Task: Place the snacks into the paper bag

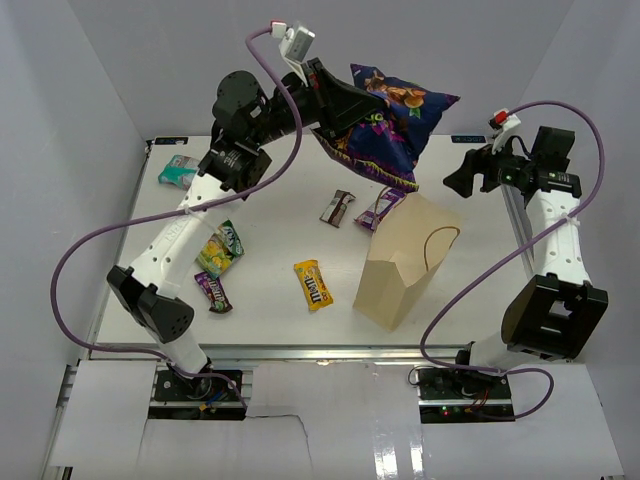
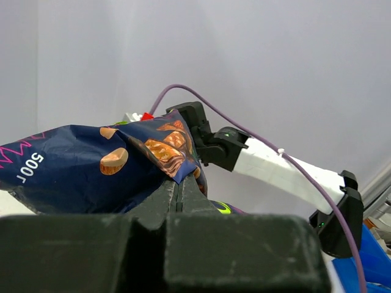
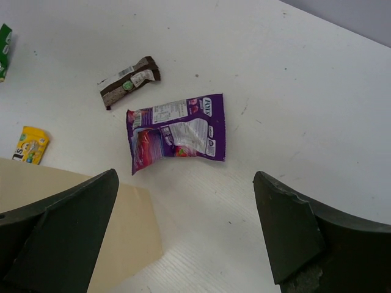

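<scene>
The left end effector is clenched on the edge of the big dark-purple chip bag, held in the air behind the paper bag standing on the tabletop; the right end effector hangs released nearby

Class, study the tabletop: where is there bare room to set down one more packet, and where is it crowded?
Bare: the table right of the paper bag, and the middle between the green-yellow bag, brown bar and yellow candy packet. Crowded: brown bar and purple packet beside the bag's mouth.
</scene>
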Tool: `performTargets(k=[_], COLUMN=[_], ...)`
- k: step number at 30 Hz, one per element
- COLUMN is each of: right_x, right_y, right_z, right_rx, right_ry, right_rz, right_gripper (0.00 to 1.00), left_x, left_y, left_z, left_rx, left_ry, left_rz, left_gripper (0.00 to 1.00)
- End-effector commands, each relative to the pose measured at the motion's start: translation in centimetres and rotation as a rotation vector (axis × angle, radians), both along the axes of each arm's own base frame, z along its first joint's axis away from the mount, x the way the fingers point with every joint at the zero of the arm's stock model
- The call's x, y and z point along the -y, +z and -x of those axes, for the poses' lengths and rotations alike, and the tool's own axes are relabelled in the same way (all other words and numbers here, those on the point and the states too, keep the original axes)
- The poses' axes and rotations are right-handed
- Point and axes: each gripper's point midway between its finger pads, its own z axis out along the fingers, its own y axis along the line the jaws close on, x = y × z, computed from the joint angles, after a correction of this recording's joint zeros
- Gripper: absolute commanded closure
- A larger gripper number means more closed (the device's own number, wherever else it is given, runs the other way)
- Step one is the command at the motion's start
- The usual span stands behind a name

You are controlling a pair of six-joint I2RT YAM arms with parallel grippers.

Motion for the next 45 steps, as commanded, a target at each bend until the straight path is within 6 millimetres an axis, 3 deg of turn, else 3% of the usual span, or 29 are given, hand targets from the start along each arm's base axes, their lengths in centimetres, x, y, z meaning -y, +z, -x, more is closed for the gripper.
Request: performTargets(k=[1, 7, 21, 45], right_x=[1.8, 2.8, 3.2, 3.3], right_y=[2.9, 2.9, 1.8, 1.3], right_z=[-0.9, -0.9, -0.5, -0.5], right_rx=[0.083, 0.076, 0.059, 0.050], right_ry=[-0.088, -0.123, -0.122, -0.123], right_rz=[0.019, 0.001, 0.001, 0.003], right_gripper=[0.03, 0.03, 0.04, 0.04], left_x=[-0.1, 3.9, 7.7, 9.8], left_y=[4.7, 0.9, -7.5, -10.1], left_z=[2.4, 2.6, 2.3, 5.2], left_rx=[0.101, 0.051, 0.002, 0.198], left_ry=[0.007, -0.004, 0.049, 0.090], left_rz=[0.106, 0.031, -0.239, -0.414], left_gripper=[1.00, 1.00, 1.00, 0.99])
